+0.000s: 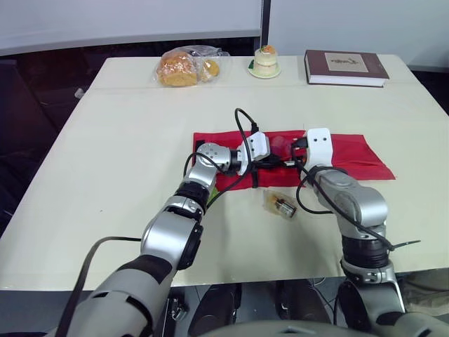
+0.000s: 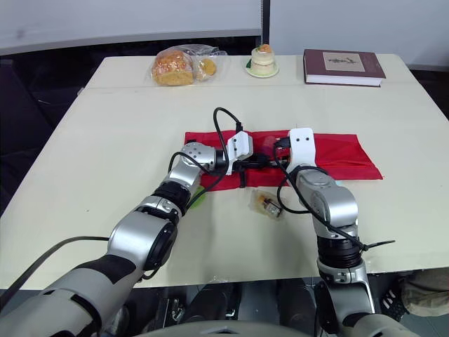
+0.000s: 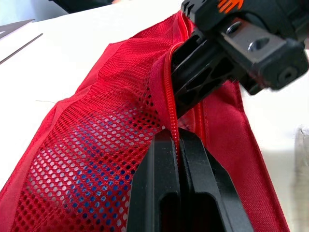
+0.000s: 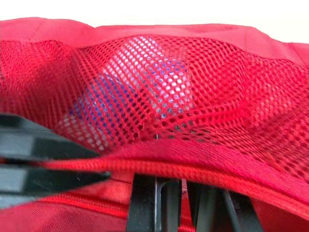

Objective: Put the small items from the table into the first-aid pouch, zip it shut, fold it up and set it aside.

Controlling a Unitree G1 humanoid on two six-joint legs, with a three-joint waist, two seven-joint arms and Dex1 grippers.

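Observation:
The red first-aid pouch (image 1: 351, 156) lies flat and unfolded at the middle of the table. Through its mesh pocket (image 4: 159, 82) I see blue and white items inside. Both grippers meet at the pouch's middle. My left gripper (image 3: 177, 137) is shut on the red zipper edge (image 3: 166, 82). My right gripper (image 4: 176, 181) faces it a finger's width away, its fingers reaching in behind the same zipper line. A small clear packet (image 1: 280, 205) with something brown in it lies on the table just in front of the pouch, between the two arms.
Along the far edge stand a bag of bread (image 1: 186, 67), a small cake on a plate (image 1: 265, 62) and a dark red book (image 1: 345, 68). Black cables loop over both wrists above the pouch.

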